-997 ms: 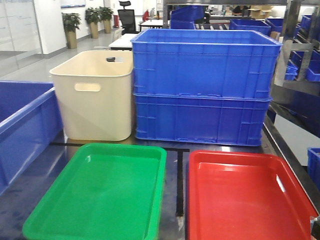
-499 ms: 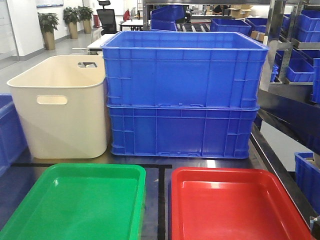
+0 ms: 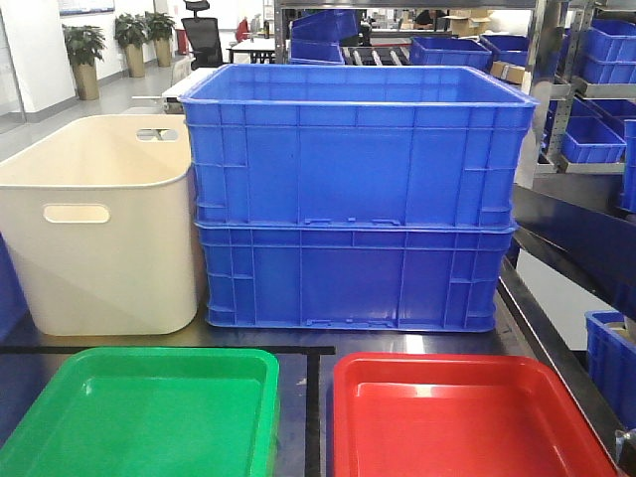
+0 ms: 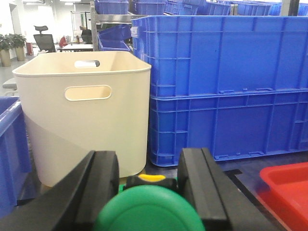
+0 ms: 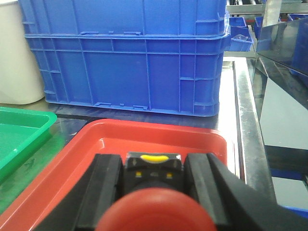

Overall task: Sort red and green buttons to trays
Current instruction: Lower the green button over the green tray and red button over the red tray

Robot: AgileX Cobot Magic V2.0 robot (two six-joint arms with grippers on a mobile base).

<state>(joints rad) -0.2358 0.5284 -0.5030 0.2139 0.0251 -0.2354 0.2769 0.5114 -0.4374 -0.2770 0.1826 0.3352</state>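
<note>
Red button [image 5: 154,211] clamped in my right gripper [image 5: 154,185], red tray [image 5: 115,144] directly beneath; left gripper [image 4: 147,192] clamps green button [image 4: 149,211].

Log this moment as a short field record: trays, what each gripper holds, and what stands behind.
green tray: front left, nothing in it
red tray: front right, nothing in it
left gripper: shut on green button
right gripper: shut on red button, over the red tray
cream tub: behind the green tray
blue crates: two stacked, right of the tub
buttons placed: none yet
</note>
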